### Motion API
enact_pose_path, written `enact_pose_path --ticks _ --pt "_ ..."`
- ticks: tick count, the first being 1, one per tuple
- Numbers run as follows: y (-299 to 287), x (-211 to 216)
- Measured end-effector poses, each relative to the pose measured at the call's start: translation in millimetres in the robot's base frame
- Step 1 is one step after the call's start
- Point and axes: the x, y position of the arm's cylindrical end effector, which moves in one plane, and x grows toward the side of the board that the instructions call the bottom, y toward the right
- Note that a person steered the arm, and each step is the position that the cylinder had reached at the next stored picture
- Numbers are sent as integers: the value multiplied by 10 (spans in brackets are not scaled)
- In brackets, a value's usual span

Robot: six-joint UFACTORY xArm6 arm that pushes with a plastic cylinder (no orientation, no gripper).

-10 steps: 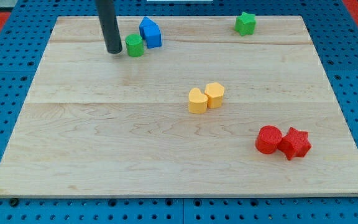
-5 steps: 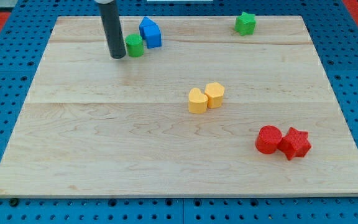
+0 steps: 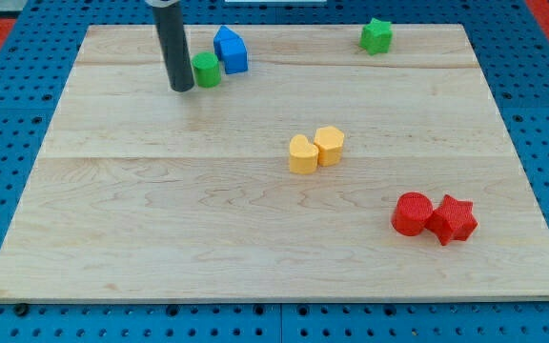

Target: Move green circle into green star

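The green circle (image 3: pixel 206 70) sits near the view's top left, touching the blue block (image 3: pixel 230 49) on its upper right. The green star (image 3: pixel 376 36) lies far off at the view's top right. My tip (image 3: pixel 181 88) stands on the board just left of the green circle and slightly below it, very close to or touching its left side.
Two yellow blocks (image 3: pixel 315 149) sit together near the board's middle. A red circle (image 3: pixel 413 213) and a red star (image 3: pixel 453 219) touch each other at the lower right. The wooden board (image 3: pixel 160 238) lies on a blue perforated base.
My tip moved slightly right and toward the view's bottom, closing in on the green circle's left side. The blocks have not visibly moved.
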Motion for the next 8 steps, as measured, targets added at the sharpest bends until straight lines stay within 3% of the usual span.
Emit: enact_pose_path --ticks 1,2,4,8 --pt "-91 -246" --pt "336 -307" --pt "767 108" --pt "1893 40"
